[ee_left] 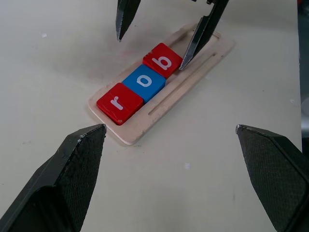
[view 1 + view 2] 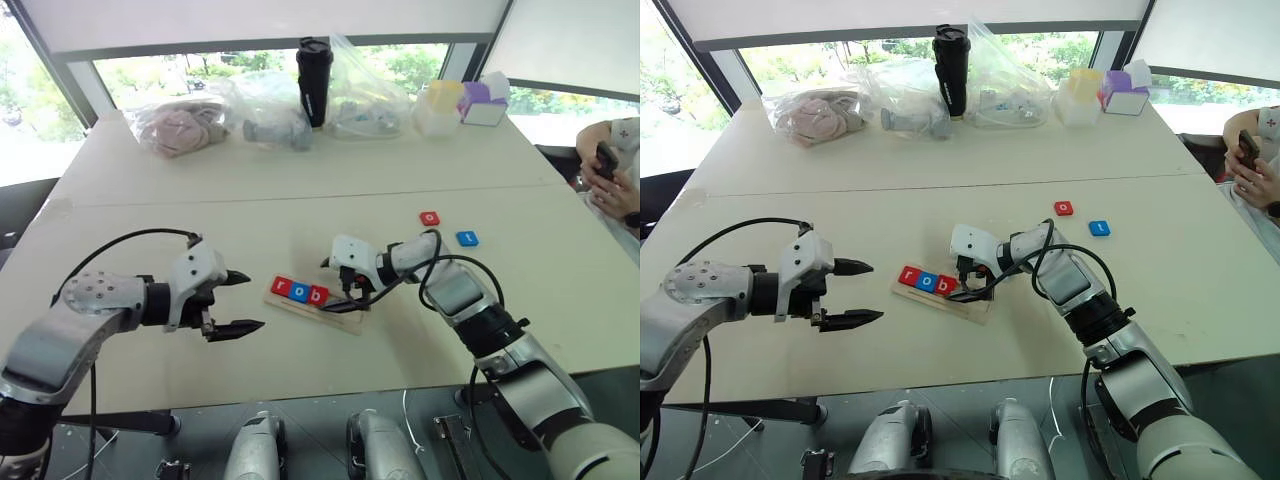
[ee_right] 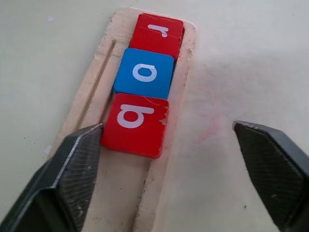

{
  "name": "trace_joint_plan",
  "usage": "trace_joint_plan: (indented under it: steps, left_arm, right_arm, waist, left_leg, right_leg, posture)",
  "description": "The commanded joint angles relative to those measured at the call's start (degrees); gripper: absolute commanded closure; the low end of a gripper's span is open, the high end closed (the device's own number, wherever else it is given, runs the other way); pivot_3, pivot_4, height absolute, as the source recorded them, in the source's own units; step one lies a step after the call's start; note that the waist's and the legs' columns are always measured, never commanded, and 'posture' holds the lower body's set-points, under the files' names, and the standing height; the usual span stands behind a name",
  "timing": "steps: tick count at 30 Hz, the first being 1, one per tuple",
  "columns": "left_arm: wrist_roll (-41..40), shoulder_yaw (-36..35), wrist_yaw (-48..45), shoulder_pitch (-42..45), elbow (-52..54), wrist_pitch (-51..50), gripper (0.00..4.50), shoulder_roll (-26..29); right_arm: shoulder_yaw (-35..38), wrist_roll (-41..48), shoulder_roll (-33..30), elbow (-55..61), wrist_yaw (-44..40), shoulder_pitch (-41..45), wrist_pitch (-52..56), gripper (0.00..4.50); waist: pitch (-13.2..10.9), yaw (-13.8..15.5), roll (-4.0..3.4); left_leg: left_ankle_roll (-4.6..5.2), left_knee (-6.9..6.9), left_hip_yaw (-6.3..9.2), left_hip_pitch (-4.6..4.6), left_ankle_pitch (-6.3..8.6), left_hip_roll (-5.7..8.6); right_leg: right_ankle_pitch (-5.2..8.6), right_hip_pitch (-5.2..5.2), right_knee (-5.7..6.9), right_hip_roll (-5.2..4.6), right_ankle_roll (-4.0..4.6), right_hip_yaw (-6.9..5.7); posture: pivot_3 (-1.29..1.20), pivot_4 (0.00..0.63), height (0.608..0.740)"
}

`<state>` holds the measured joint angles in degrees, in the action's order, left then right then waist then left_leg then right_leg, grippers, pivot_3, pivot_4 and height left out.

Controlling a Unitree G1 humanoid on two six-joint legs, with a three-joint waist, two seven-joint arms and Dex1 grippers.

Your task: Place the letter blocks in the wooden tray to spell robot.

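Observation:
The wooden tray (image 2: 347, 319) lies in the middle of the table. In its groove sit three letter blocks in a row: red r (image 2: 281, 287), blue o (image 2: 300, 292) and red b (image 2: 318, 295). My right gripper (image 3: 167, 126) stands open just over the b block's end, one finger on each side of it, holding nothing. Two more letter blocks lie loose on the table to the right, a red o (image 2: 429, 218) and a blue t (image 2: 467, 238). My left gripper (image 2: 255, 300) hangs open and empty just left of the tray.
Along the far edge stand clear plastic bags (image 2: 262, 108), a black tumbler (image 2: 314, 80) and small boxes (image 2: 485, 102). A person's hands with a phone (image 2: 607, 160) show at the right edge. A seam (image 2: 300, 196) crosses the table.

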<state>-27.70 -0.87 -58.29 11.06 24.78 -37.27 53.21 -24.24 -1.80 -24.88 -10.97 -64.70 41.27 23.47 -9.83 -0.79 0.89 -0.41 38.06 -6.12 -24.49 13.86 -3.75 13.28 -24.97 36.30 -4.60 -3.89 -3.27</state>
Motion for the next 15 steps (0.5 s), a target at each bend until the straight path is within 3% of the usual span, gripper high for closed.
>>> trace_joint_plan:
  steps: [1,11,15]
  left_arm:
    - [0.3,-0.2,0.1,1.0,0.2,0.9,0.0,-0.2]
    - [1.1,0.3,-0.4,1.5,-0.8,1.6,0.0,-0.5]
    - [1.0,0.3,-0.5,1.5,-0.9,1.7,0.0,-0.6]
  right_arm:
    - [3.1,2.1,0.0,2.0,0.4,1.9,0.1,0.13]
    - [4.5,4.4,-1.8,3.7,-2.4,1.2,-2.5,0.13]
    - [6.7,3.0,-0.7,0.9,3.5,1.9,-4.2,0.13]
  waist:
    - [0.0,0.0,0.0]
    - [0.0,0.0,0.0]
    - [0.0,0.0,0.0]
  left_leg:
    - [0.0,0.0,0.0,0.0,0.0,0.0]
    - [0.0,0.0,0.0,0.0,0.0,0.0]
    - [0.0,0.0,0.0,0.0,0.0,0.0]
  right_leg:
    - [0.0,0.0,0.0,0.0,0.0,0.0]
    - [0.0,0.0,0.0,0.0,0.0,0.0]
    - [0.0,-0.01,0.0,0.0,0.0,0.0]
  posture:
    - [0.0,0.15,0.74]
    - [0.0,0.15,0.74]
    - [0.0,0.15,0.74]
